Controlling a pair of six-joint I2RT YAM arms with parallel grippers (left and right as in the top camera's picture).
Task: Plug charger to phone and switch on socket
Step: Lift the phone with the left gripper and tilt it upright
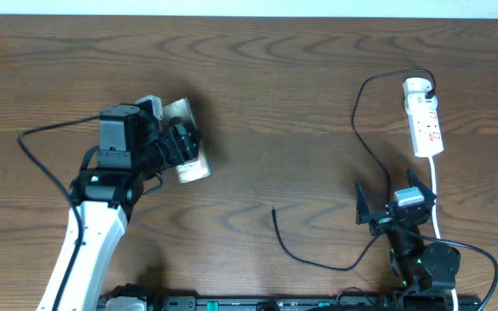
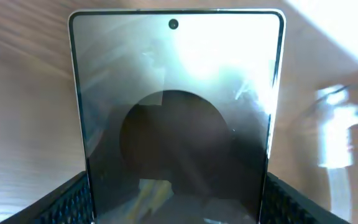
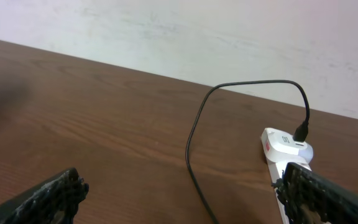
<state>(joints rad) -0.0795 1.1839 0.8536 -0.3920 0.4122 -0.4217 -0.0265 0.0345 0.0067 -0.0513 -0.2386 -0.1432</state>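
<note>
My left gripper (image 1: 176, 142) is shut on the phone (image 1: 194, 169) and holds it at the left of the table. In the left wrist view the phone (image 2: 176, 106) fills the frame, glossy screen towards the camera, between the two fingers (image 2: 176, 202). The white socket strip (image 1: 424, 117) lies at the far right. The charger's black plug (image 1: 427, 86) sits in its far end. The thin black cable (image 1: 359, 130) loops left and runs down past my right gripper (image 1: 396, 206) to a free tip (image 1: 273, 210). The right gripper (image 3: 182, 196) is open and empty, and its view shows the cable (image 3: 192, 140) and the strip (image 3: 284, 144).
The strip's white cord (image 1: 436, 186) runs down beside the right gripper. A light wall (image 3: 229, 37) stands behind the table's far edge. A blurred white shape (image 2: 337, 134) shows to the right of the phone in the left wrist view.
</note>
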